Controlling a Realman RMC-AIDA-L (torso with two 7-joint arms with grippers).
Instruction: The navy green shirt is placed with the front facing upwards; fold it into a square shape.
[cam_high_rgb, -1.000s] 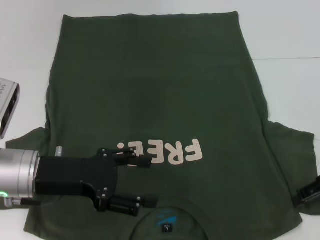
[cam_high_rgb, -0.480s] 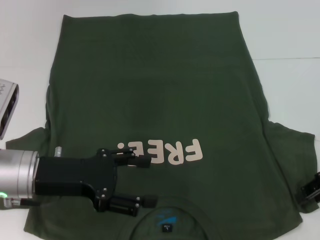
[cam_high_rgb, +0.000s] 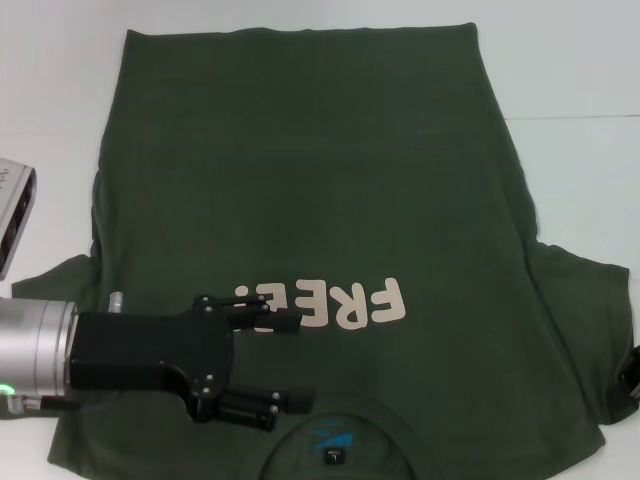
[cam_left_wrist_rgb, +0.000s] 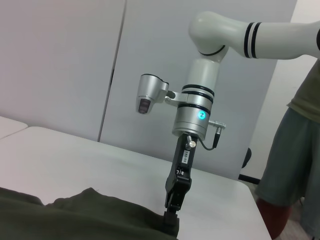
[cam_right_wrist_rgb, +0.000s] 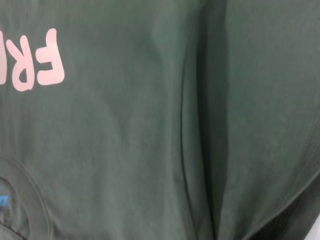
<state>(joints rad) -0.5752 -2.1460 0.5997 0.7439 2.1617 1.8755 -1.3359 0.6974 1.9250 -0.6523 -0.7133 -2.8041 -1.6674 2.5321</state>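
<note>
The navy green shirt (cam_high_rgb: 320, 180) lies flat and face up on the white table (cam_high_rgb: 570, 60), collar (cam_high_rgb: 340, 410) toward me and cream letters (cam_high_rgb: 345, 304) across the chest. My left gripper (cam_high_rgb: 290, 362) hovers open over the chest just left of the collar, partly covering the lettering, with nothing between its fingers. Only a sliver of my right gripper (cam_high_rgb: 632, 375) shows at the picture's right edge, by the shirt's right sleeve. In the left wrist view that right gripper (cam_left_wrist_rgb: 170, 220) points straight down onto the edge of the shirt (cam_left_wrist_rgb: 75, 220). The right wrist view is filled with the shirt (cam_right_wrist_rgb: 125, 125).
My left arm's grey wrist camera shows at the head view's left edge beside the shirt. In the left wrist view a person (cam_left_wrist_rgb: 295, 150) stands beyond the table's far corner.
The right gripper has nearly closed. The left gripper has hardly moved. The shirt lies as before.
</note>
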